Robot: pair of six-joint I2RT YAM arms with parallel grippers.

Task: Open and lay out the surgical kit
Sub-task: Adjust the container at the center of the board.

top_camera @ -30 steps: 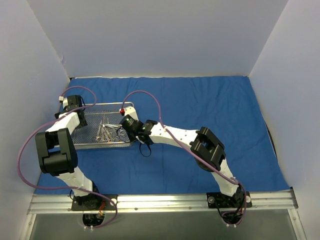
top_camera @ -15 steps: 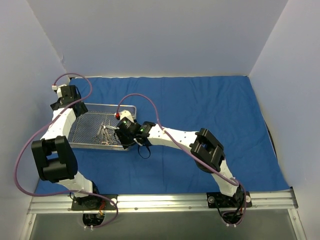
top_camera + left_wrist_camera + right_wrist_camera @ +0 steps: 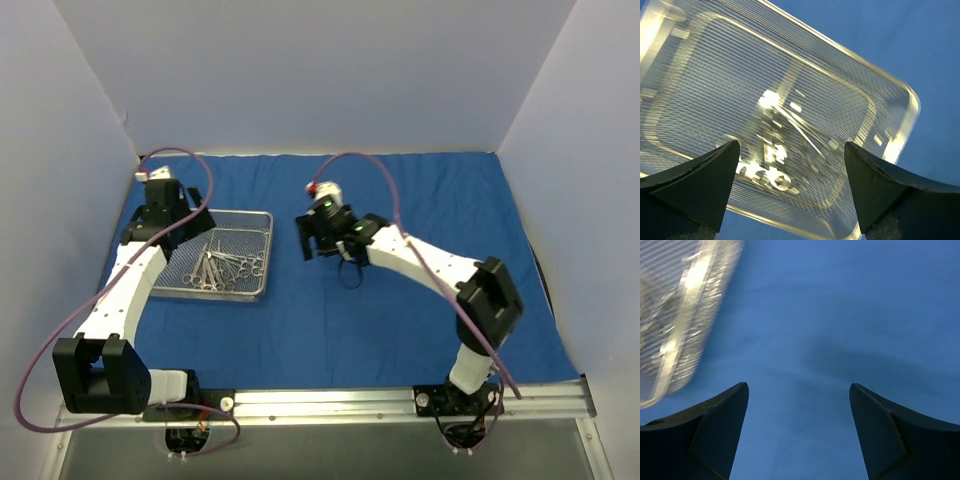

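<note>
The blue cloth wrap (image 3: 430,260) lies spread flat over the table. On its left part stands the silver wire-mesh tray (image 3: 262,256), with several steel ring-handled instruments (image 3: 222,266) piled in its middle. My left gripper (image 3: 197,222) hovers open over the tray's far left corner. In the left wrist view the tray (image 3: 910,107) and the blurred instruments (image 3: 775,150) lie below the empty left gripper (image 3: 791,144). My right gripper (image 3: 305,238) is open just right of the tray, holding nothing. In the right wrist view, the right gripper (image 3: 798,385) shows bare cloth (image 3: 840,315) between its fingers, and the tray's rim (image 3: 685,315) at the left.
White walls close the table in at the back and on both sides. A purple cable (image 3: 365,165) loops above the right arm, and another cable (image 3: 60,310) hangs beside the left arm. The metal base rail (image 3: 320,402) runs along the near edge.
My right gripper has opened and pulled away from the tray's right rim, up and to the right. The left arm has swung back toward the tray's far left corner.
</note>
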